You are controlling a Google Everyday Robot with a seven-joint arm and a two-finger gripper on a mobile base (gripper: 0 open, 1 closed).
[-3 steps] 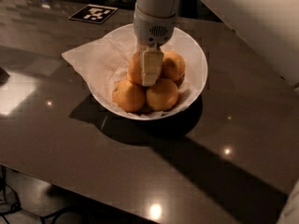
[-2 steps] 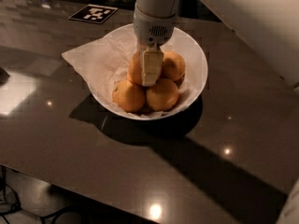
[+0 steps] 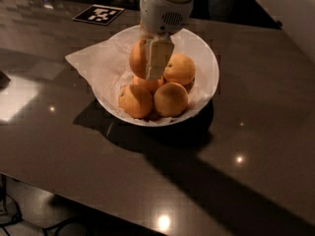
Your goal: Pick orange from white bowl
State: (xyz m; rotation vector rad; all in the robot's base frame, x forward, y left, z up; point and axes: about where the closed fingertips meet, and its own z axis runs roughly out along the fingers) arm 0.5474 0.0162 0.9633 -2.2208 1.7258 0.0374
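The white bowl (image 3: 206, 58) stands on the dark table, lined with crinkled white paper (image 3: 93, 63) that juts past its left rim. My gripper (image 3: 147, 69) hangs over the bowl's middle, shut on the orange (image 3: 138, 58), which it holds just above the other fruit. One pale finger (image 3: 157, 58) lies across the orange's right side; the other finger is hidden behind it. Three yellow-orange fruits rest in the bowl: front left (image 3: 135, 101), front right (image 3: 171, 99) and right (image 3: 180, 69). A bit more orange skin (image 3: 148, 84) shows below the held orange.
A black-and-white marker tag (image 3: 98, 14) lies on the table behind the bowl. The glossy dark table (image 3: 246, 146) stretches to the front and right, with its front edge low on the left. The bowl's shadow falls to the front left.
The gripper has risen a little with the orange in it, so the orange now sits higher than the other fruit. The bowl and the other fruit have not moved.
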